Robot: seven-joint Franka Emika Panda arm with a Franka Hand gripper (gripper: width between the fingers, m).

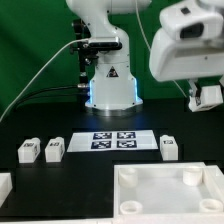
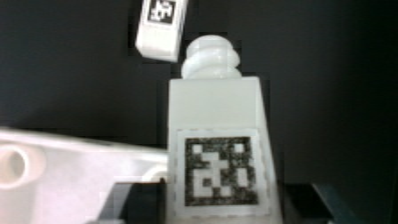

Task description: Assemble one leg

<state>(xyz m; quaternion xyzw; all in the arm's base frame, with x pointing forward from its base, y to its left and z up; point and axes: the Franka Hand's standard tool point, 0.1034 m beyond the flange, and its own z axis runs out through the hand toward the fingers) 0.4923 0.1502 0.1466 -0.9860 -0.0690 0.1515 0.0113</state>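
while up off the table (image 1: 60,120) at the exterior view's right, holds the leg (image 2: 217,110) clamped in the gripper (image 2: 217,205), fingers (image 2: 135,200) tight on both sides. shows tag to wrist camera, knobbed end pointing away. counts three spare legs on table: outer spare leg (image 1: 28,150) and inner spare leg (image 1: 53,149) at the exterior view's left of the marker board (image 1: 120,140), third spare leg (image 1: 170,147) at its right. white tray-like part (image 1: 165,188) in front.

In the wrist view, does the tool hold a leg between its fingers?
Yes, the leg with its square tag stands clamped on both sides by the tool.
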